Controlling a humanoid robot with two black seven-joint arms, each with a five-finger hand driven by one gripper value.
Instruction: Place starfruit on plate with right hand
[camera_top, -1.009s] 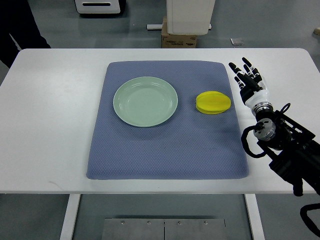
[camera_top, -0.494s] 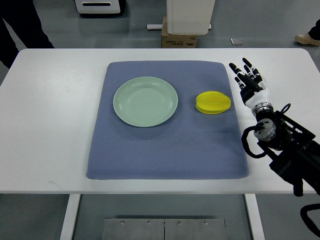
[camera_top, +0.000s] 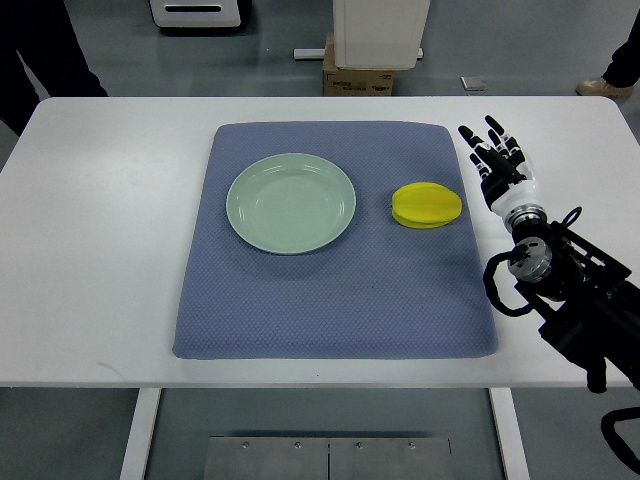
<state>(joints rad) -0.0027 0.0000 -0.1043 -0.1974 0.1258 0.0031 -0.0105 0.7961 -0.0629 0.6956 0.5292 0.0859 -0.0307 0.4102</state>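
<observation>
right hand (camera_top: 497, 163): sits off the mat's right edge over bare table, fingers spread and pointing away from me, holding nothing. Arm comes in from the lower right.
change: none that I can see. Hand is in the same pose and spot as in the frames from a second and half a second ago. Only difference is in the background: a shoe near the top right corner has shifted, so someone is walking past the far side.
starfruit (camera_top: 427, 205): yellow, lying on the blue mat (camera_top: 330, 300), right of centre. Just beside the hand, not touching it. Hasn't moved.
plate (camera_top: 291, 203): pale green, empty, on the mat left of the starfruit. Clear gap between the two.
table (camera_top: 100, 250): white, nothing else on it near the work area.
left hand: not visible anywhere in this view.
stage: my read is that we're pre-reach. Hand idle, fruit untouched, nothing placed yet.
meaning for task: no progress this second. Whole sequence remains: reach, grasp, carry, release.
next move: I'd expect the hand to swing left and down over the fruit, then close around it. The carry to the plate is short and straight left.
risk: ridged, rounded fruit may roll or slip out of the fingers when they close. The mat should damp that a bit.
</observation>
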